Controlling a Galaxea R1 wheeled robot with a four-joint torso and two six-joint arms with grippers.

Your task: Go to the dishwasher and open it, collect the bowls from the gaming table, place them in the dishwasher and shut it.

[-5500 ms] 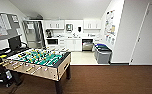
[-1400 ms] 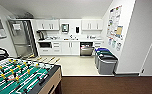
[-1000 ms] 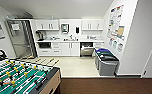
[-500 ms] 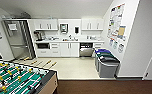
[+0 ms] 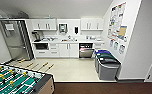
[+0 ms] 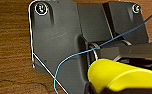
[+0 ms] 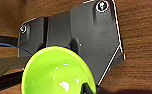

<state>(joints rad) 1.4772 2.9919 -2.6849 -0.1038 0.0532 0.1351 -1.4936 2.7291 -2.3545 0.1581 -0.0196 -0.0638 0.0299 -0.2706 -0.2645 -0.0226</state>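
Note:
The dishwasher (image 5: pixel 86 52) sits under the far kitchen counter. Its steel door leans out, with a dark gap above it. In the left wrist view a yellow bowl (image 6: pixel 122 75) sits large by my left gripper (image 6: pixel 95 88), which is shut on its rim above the brown wood floor. In the right wrist view a lime-green bowl (image 7: pixel 55 72) is held the same way, with my right gripper (image 7: pixel 88 88) shut on its edge. The gaming table is at the near left.
A green-field football table (image 5: pixel 15 82) with rods fills the near left corner. Grey bins (image 5: pixel 107 65) with dark lids stand along the right wall, close to the dishwasher. A steel fridge (image 5: pixel 15 41) stands at the far left. The football table's yellow-ended rods stick out over the pale kitchen floor.
The whole head view has shifted: the kitchen and bins have grown nearer, and the football table has slid toward the lower left corner. The bowls stay held.

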